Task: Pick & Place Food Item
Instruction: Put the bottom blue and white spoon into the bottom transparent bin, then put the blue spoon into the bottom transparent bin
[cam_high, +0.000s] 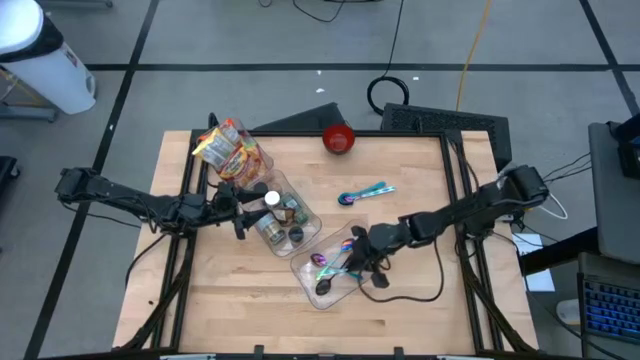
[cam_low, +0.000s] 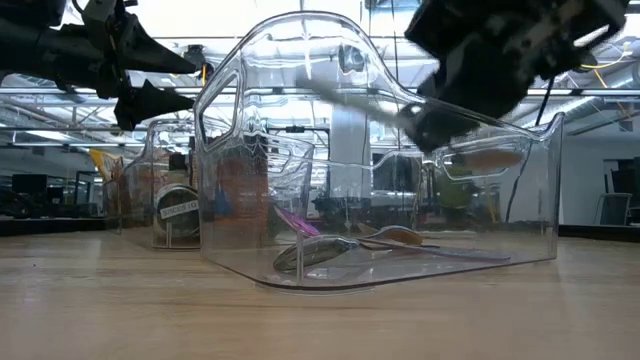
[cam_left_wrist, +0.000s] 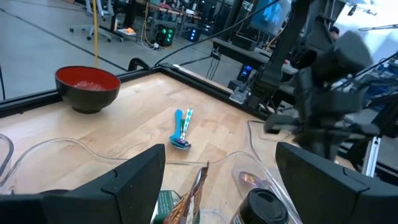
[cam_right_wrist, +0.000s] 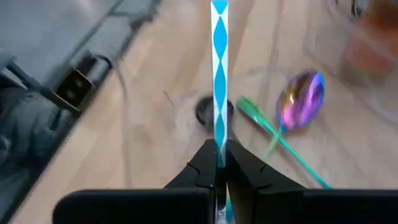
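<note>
Blue-and-white striped flat utensil (cam_right_wrist: 219, 74): clamped by the shut right gripper (cam_right_wrist: 219, 163) at lower centre, long axis running straight up-frame over the clear plastic bin (cam_high: 330, 272); left gripper (cam_left_wrist: 217, 180) wide, empty.

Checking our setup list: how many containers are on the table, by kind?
Clear plastic bins: 3
Red bowl: 1
Total: 4
</note>
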